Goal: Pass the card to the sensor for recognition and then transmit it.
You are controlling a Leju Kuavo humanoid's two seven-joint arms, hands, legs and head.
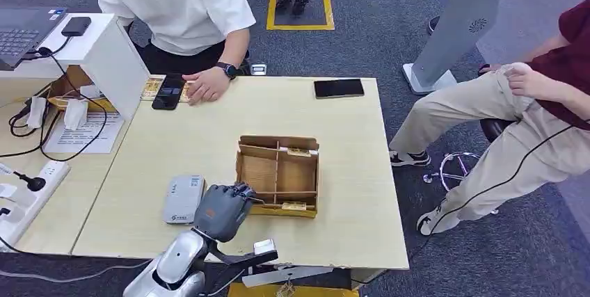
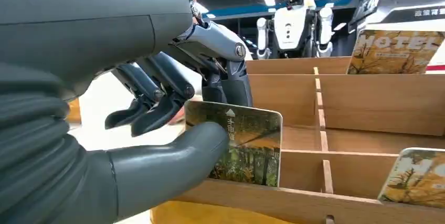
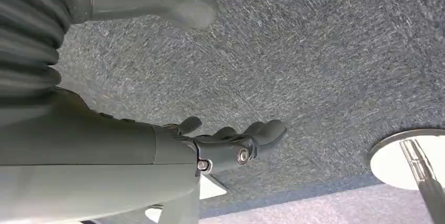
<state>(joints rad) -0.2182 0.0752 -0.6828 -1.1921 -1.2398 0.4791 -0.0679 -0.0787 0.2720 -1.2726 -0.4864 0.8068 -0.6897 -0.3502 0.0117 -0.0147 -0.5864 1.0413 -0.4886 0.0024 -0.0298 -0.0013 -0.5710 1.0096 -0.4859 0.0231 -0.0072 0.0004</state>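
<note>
Wooden box (image 1: 278, 175) walls crowd the left hand (image 1: 221, 210), whose thumb and fingers (image 2: 157, 109) pinch a card (image 2: 244, 145) upright at the box's near corner. Thin grip: lifting could snag the rim, and the card may twist free. Right hand (image 3: 231, 142) hangs loosely spread over carpet.

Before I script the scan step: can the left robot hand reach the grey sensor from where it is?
Probably yes. The left robot hand, pinching a card at the wooden box, sits right beside the sensor.
</note>
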